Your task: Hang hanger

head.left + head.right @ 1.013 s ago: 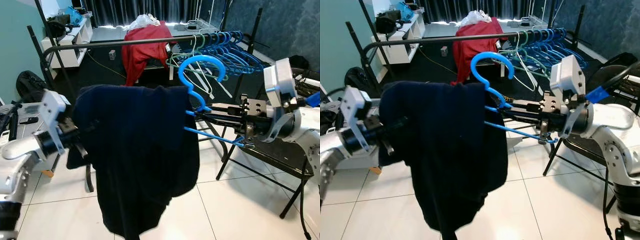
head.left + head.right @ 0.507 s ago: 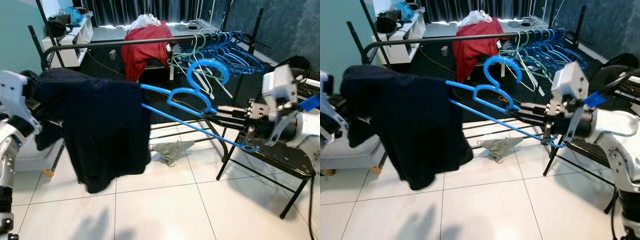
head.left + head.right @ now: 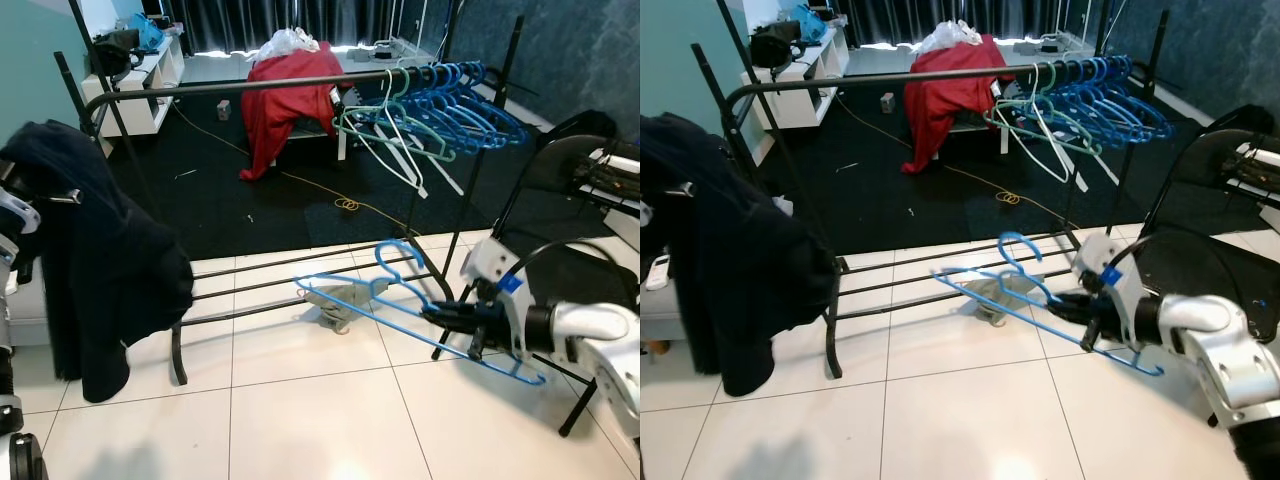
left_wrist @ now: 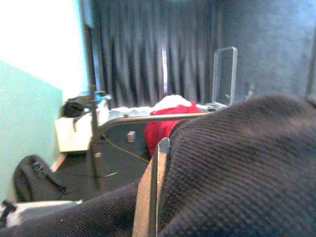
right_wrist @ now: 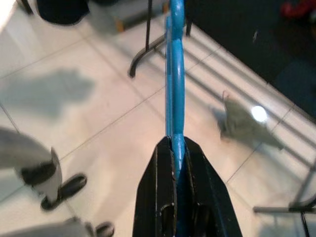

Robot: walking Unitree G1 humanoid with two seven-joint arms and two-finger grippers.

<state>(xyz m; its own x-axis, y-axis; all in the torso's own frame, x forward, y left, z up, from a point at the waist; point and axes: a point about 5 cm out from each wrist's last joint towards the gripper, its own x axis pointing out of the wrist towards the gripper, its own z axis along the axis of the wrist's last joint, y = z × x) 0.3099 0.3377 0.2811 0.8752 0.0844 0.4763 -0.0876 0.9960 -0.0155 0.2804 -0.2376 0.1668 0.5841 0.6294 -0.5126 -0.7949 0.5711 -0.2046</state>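
Low over the white tiles in the head views, right gripper (image 3: 462,318) clamped on blue hanger (image 3: 400,305), hook toward clothes rack (image 3: 250,85), dark garment (image 3: 90,270) draped over left gripper (image 3: 15,205), finger state indeterminable; right wrist view, black fingers (image 5: 160,197) pinching hanger edge-on.

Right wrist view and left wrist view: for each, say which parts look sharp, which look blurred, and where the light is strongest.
Right wrist view: the black fingers and blue hanger are fairly sharp, the tiled floor behind soft, with one bright glare spot. Left wrist view: the dark garment close up shows its knit, the room behind is hazy, and the wall at upper left is washed out.
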